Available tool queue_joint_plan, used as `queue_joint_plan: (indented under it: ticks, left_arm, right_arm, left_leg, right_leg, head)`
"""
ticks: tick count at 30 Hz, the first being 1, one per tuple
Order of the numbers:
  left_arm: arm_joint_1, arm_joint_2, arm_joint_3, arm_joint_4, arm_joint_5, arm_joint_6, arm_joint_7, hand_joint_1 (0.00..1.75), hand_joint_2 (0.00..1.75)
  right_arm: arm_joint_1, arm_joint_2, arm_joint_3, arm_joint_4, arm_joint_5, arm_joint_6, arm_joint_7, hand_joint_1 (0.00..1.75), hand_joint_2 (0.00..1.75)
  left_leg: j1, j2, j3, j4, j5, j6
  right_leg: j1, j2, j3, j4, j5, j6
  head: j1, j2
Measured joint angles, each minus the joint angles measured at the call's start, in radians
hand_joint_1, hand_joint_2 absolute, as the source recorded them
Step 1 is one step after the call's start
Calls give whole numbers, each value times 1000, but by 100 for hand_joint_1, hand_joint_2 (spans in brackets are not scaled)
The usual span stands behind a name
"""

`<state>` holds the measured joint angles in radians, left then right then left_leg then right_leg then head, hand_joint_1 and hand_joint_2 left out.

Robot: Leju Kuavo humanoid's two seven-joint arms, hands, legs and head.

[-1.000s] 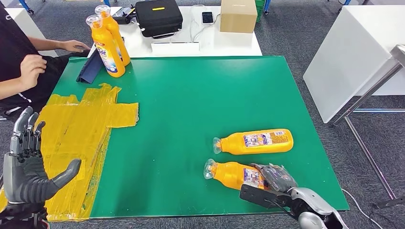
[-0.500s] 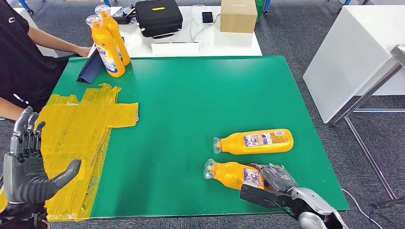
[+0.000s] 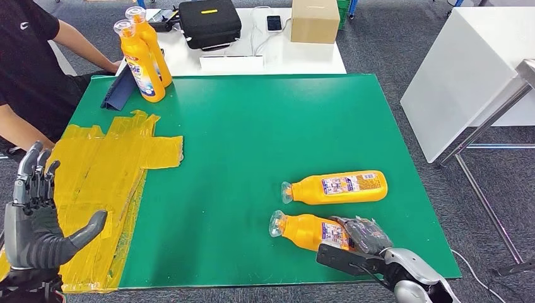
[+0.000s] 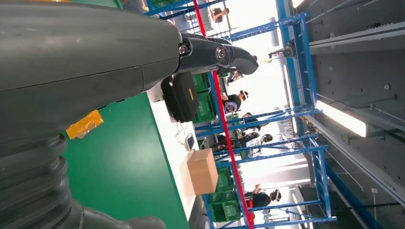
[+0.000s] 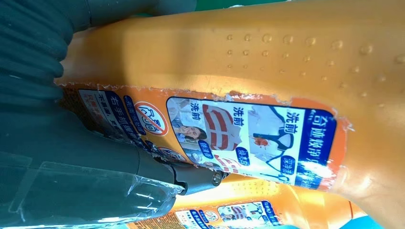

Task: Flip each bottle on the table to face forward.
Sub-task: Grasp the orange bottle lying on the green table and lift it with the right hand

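Near bottle (image 5: pixel 267 90), held in the right robot hand (image 3: pixel 356 243): back label reads "洗前" three times, beside a red prohibition sign; remaining print illegible. Standing bottle (image 3: pixel 140 63), far from it at the desk's opposite corner: blue brand lettering, possibly "Pride".

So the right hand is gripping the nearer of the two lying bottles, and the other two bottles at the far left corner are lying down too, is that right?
Not quite. The right hand does grip the nearer lying bottle, with the second lying bottle beyond it, but the two bottles at the far left corner stand upright, caps up, as the head view shows.
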<state>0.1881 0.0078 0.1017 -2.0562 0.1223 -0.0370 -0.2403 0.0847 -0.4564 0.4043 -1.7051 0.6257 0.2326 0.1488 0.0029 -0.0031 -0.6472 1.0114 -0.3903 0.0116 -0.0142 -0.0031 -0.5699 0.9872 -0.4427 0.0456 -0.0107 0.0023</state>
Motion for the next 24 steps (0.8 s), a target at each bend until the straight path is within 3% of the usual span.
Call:
queue_joint_plan:
  ticks: [3,5,8,9,10,24]
  left_arm:
    - [0,-1,0,0,11,-9,10,0,175]
    - [-3,-10,-11,8,88,-51,72,0,175]
    - [-39,-42,-140,73,406,-100,187,0,175]
    - [-50,-47,-185,93,467,-93,189,0,175]
    - [-53,-48,-207,101,480,-88,185,0,175]
    - [-54,-47,-233,122,489,-88,186,0,175]
  right_arm:
    - [-4,2,0,0,-11,3,-5,175,175]
    - [-39,47,2,1,-82,9,-11,175,175]
    - [-290,287,87,36,-358,-70,54,175,175]
    - [-363,348,124,48,-413,-102,72,175,175]
    - [-395,370,146,53,-430,-115,74,175,175]
    - [-424,404,184,71,-438,-121,71,175,175]
  left_leg:
    - [0,0,-1,0,0,0]
    - [0,2,-2,0,1,-1]
    - [4,11,-3,0,5,-4]
    - [5,10,-4,0,7,-5]
    - [6,5,-5,0,8,-4]
    - [2,0,-9,0,9,-3]
  right_leg:
    - [0,0,1,0,0,0]
    - [1,2,-1,0,2,-2]
    - [4,10,-16,1,8,-5]
    - [4,10,-18,1,8,-4]
    - [4,5,-17,2,7,-4]
    - [2,2,-12,2,8,-2]
  head:
    - [0,0]
    - [2,0]
    - [-1,0]
    - [-2,0]
    - [-2,0]
    - [-2,0]
